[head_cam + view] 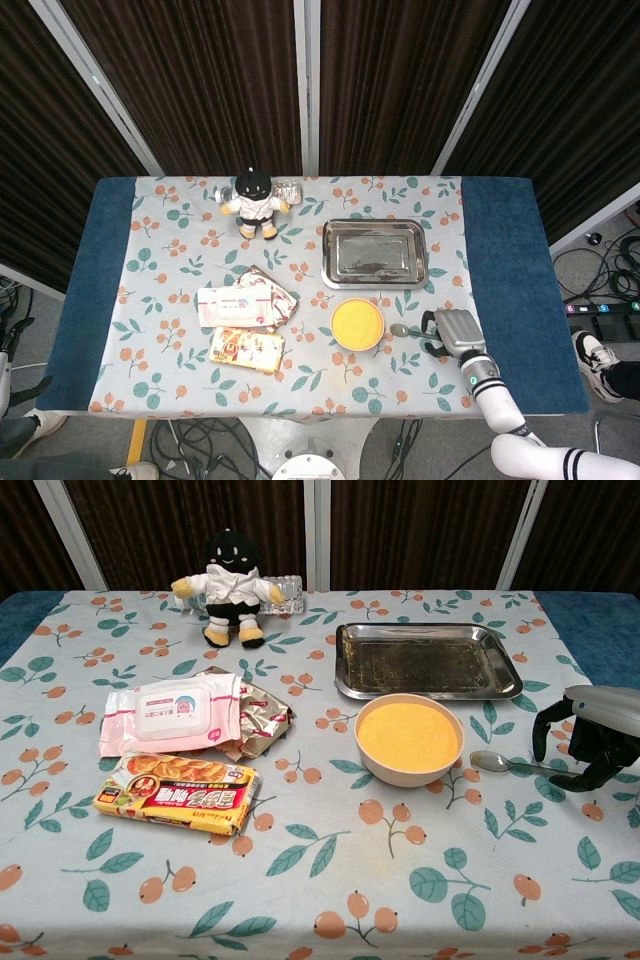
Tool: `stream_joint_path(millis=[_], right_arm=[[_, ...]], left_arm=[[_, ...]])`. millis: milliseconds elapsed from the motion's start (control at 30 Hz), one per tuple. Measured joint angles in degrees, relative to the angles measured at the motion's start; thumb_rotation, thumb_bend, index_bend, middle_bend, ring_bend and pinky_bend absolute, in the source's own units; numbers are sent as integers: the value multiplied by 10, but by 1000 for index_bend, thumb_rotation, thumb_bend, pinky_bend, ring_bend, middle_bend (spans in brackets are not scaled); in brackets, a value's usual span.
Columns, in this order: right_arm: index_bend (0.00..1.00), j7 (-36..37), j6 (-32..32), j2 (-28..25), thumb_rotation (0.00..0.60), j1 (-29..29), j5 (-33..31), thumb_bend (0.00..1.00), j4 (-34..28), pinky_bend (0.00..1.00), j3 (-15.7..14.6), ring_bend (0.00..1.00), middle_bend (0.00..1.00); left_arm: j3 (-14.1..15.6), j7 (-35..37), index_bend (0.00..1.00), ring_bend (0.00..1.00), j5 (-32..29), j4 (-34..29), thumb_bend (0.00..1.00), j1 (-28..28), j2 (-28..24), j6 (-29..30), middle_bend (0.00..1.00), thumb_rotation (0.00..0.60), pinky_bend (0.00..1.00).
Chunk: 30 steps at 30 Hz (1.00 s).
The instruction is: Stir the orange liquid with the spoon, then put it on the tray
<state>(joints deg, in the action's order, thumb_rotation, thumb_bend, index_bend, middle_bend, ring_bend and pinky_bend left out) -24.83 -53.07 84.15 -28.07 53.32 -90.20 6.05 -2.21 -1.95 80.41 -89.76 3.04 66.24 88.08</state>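
Note:
A beige bowl (357, 325) (409, 737) of orange liquid stands near the table's front, just before the empty metal tray (374, 253) (428, 660). To the right of the bowl, a metal spoon (403, 330) (492, 762) lies flat on the cloth with its handle pointing right. My right hand (450, 333) (585, 738) hovers over the far end of the handle, its fingers (540, 736) spread and arched downward on both sides of it. I see nothing gripped in it. The handle's tip is hidden under the hand. My left hand shows only in the head view, at the far left edge, off the table.
On the left half of the table lie a pink wet-wipes pack (170, 712), a crumpled foil packet (262, 715) and a yellow snack pack (178, 792). A plush doll (229, 586) sits at the back with a plastic bottle (286, 592) behind it.

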Motion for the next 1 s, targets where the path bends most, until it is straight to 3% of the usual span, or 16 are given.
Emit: stream_joint_path(millis=[333,1000], right_arm=[[524,5,-1,22,600,-12,-12,304,28,1000,-5,1000,1000],[514,14,-7,30,600,-23,-13,302,34,1000,-11,1000,1000]], left_arm=[[-1,2,234,102,-1,3,65,1,0,1,122,600,114],[-1,5,234,102,-4,9,65,5,1,2,122,600,114]])
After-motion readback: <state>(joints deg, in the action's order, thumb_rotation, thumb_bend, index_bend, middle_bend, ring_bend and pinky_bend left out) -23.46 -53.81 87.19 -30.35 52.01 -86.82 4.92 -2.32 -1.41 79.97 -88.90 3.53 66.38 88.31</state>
